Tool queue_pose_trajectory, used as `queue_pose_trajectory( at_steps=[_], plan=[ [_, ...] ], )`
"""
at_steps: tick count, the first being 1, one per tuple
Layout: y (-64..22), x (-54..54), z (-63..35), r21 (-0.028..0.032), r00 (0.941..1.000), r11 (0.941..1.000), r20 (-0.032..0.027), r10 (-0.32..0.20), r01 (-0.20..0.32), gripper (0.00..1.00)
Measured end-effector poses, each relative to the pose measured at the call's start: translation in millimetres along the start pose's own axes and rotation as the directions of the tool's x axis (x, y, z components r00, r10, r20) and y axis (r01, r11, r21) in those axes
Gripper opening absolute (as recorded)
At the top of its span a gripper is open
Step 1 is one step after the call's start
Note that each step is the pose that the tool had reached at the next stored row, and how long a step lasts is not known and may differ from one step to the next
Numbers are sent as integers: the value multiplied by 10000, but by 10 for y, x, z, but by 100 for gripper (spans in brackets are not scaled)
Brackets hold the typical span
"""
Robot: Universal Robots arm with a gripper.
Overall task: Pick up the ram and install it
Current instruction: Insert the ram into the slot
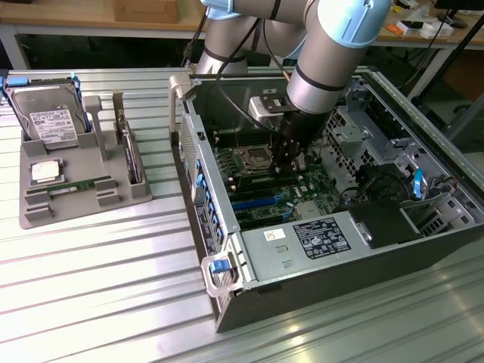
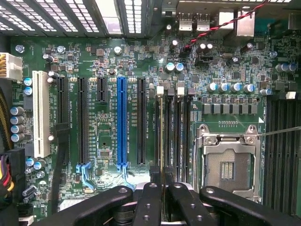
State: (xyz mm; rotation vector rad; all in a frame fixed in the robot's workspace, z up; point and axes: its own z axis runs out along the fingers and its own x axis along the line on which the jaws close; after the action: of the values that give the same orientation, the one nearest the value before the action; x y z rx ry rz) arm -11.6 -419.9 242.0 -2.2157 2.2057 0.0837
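The ram [image 1: 79,185], a thin green stick, lies in a groove at the front of the grey tray [image 1: 34,212], at the exterior view's left. My gripper [image 1: 288,168] is far from it, lowered inside the open computer case [image 1: 333,249] over the motherboard [image 2: 108,66]. In the wrist view my gripper [image 2: 162,176] hangs with its black fingers [image 2: 149,200] nearly closed just above the row of black memory slots [image 2: 173,127], beside the bare processor socket [image 2: 226,162]. Another thin memory stick, seen edge-on, runs between the fingers.
The tray also holds a silver hard drive [image 1: 50,121] and a square silver processor chip [image 1: 45,171]. Inside the case are a blue expansion slot [image 2: 122,122], a white slot [image 2: 41,113], the power supply [image 1: 306,242] and drive cages [image 1: 363,128]. Ribbed metal table all around.
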Motion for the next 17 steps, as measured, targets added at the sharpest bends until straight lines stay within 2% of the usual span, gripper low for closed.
queue_pose_trajectory(
  at_steps=[11,17],
  plan=[
    [18,-14,44,0,10000,10000,1,-1,1,12],
    [11,-11,23,0,10000,10000,2,0,0,12]
  ],
)
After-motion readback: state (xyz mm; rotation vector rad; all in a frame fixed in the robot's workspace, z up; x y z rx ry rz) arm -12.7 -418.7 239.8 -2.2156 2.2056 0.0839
